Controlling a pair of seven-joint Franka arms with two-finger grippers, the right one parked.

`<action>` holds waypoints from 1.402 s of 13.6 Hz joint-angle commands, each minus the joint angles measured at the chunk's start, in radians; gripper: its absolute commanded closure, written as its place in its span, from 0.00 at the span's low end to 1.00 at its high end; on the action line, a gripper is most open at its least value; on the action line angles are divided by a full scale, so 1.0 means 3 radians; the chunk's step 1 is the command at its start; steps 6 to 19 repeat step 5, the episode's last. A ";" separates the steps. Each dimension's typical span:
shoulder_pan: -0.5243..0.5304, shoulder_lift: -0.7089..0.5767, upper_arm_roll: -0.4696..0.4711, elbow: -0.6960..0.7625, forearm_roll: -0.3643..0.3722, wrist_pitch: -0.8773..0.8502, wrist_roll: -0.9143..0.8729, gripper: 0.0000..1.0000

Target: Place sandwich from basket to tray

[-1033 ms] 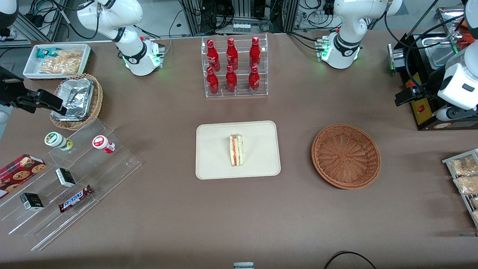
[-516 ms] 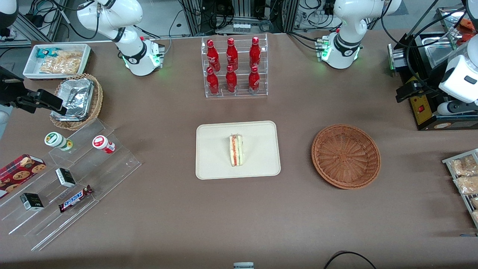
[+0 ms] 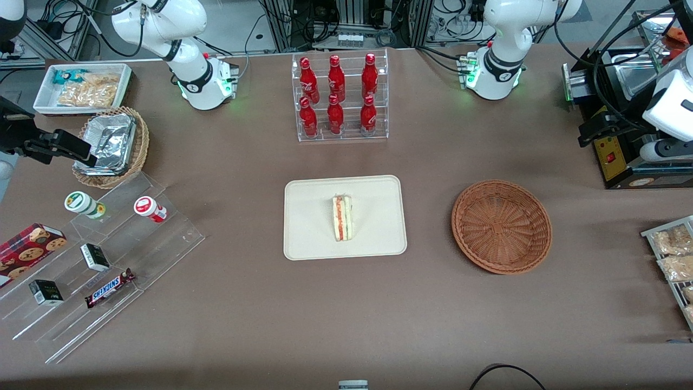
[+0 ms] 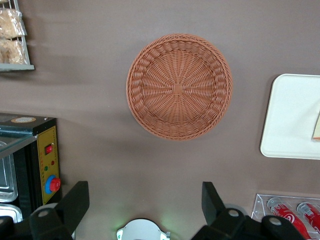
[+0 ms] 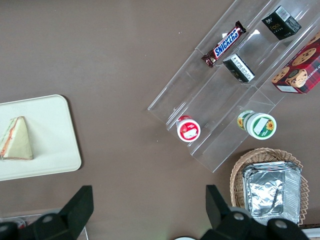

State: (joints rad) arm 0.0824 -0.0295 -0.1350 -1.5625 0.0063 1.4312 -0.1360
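Observation:
The sandwich [image 3: 342,218], a pale wedge with red and green filling, lies on the cream tray [image 3: 314,241] in the middle of the table. The parked arm's wrist view shows that same sandwich [image 5: 16,139] and tray [image 5: 52,135]. Toward the working arm's end sits the reddish-brown basket [image 3: 502,226] with nothing in it. My left gripper [image 3: 594,130] hangs high over the table edge next to a black appliance, well away from the basket. In the left wrist view the gripper [image 4: 145,200] is open and holds nothing, with the basket [image 4: 179,86] and a corner of the tray [image 4: 290,120] below.
An acrylic rack of red bottles [image 3: 338,97] stands farther from the front camera than the tray. A black appliance [image 3: 614,157] and a snack rack [image 3: 671,260] sit at the working arm's end. Acrylic steps with snacks [image 3: 97,260], a foil-lined basket [image 3: 111,146] and a white bin [image 3: 81,86] lie toward the parked arm's end.
My left gripper and wrist have drifted a little farther from the front camera and outward past the table's end. The sandwich, tray and basket have stayed put.

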 commanded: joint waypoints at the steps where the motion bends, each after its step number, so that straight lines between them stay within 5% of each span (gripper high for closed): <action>1: 0.0053 -0.0004 -0.0031 0.0054 0.0010 0.0020 0.0294 0.00; 19: 0.0053 0.0006 -0.0036 0.0054 0.0020 0.0025 0.0295 0.00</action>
